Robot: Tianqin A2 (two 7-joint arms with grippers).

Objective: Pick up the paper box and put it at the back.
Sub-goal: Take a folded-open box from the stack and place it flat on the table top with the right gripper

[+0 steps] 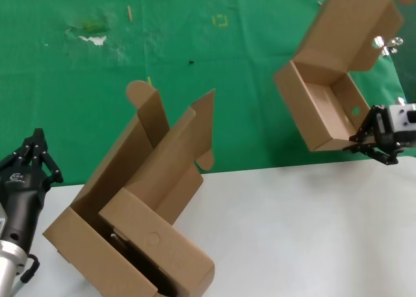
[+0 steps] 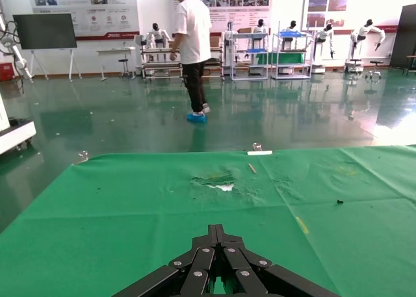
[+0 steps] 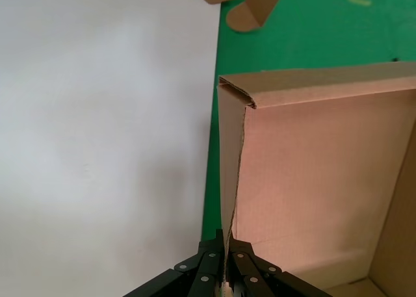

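At the lower left of your head view you see the left gripper [image 1: 39,144]: matte black, with slim linked fingers tapering to a point. Its black body carries a small white logo, and below that it joins a silver metal cuff with a black cable looping beside it. At the right edge sits the right gripper [image 1: 372,143], the same black linkage, mounted on a light grey block with a dark round spot. In both wrist views, at the bottom centre, you see black finger links studded with small silver screws.
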